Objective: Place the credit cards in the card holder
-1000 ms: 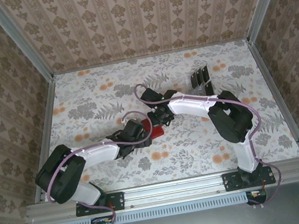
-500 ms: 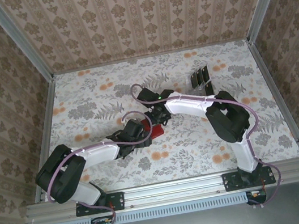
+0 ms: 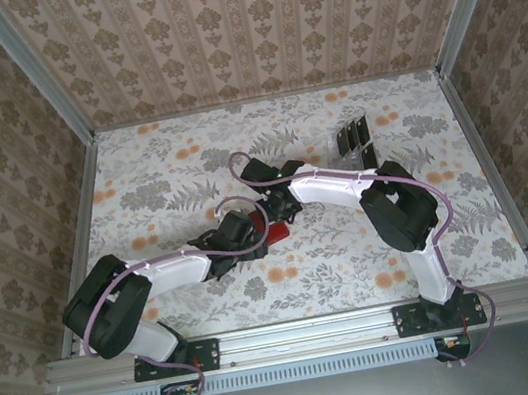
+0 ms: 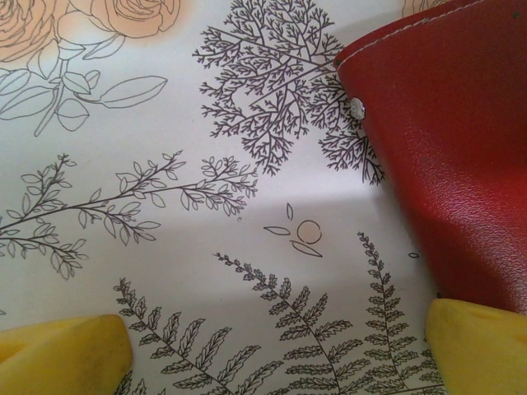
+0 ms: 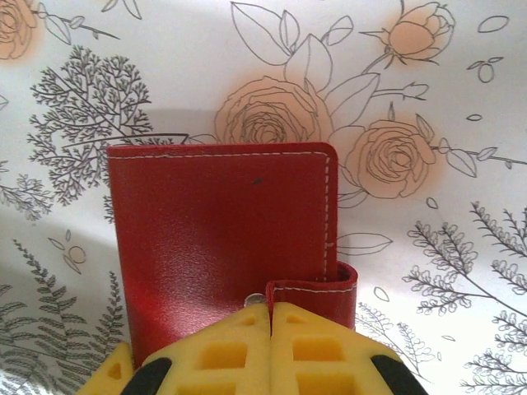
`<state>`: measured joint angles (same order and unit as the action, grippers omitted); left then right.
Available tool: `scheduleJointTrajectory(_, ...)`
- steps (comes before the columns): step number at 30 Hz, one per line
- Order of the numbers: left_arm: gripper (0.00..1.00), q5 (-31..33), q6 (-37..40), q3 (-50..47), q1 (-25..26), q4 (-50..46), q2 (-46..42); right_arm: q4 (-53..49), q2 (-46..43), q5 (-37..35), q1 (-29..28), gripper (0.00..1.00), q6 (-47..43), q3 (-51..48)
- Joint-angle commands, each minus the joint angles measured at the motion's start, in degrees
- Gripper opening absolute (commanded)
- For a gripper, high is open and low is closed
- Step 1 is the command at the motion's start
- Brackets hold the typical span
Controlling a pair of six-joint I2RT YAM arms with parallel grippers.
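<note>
Right gripper [image 5: 270, 346], pads together, perhaps pinched the tab [image 5: 313, 295] of the red card holder [image 5: 218, 239]; left gripper [image 4: 272, 350] gaped alongside. Steadying the cover would ease opening.

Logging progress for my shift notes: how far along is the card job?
Done: nothing yet; the credit cards stand far back, outside the card holder. In hand: the card holder lies folded shut, right gripper closed at its tab, left gripper open beside it. Left: open it, load every card.
</note>
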<state>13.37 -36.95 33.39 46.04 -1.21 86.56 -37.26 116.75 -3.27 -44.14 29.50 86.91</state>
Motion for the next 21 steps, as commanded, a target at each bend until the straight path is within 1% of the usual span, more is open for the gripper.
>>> scheduleJointTrajectory(1,0.99,-10.29,-1.79,-4.39,-2.28,2.95,8.36,-2.88,-0.67,-2.88,-0.25,0.00,-1.54,0.29)
scheduleJointTrajectory(21,1.00,-10.64,-1.90,-4.22,-2.38,3.42,9.19,-2.72,3.20,-0.15,-2.72,0.00,-1.37,1.70)
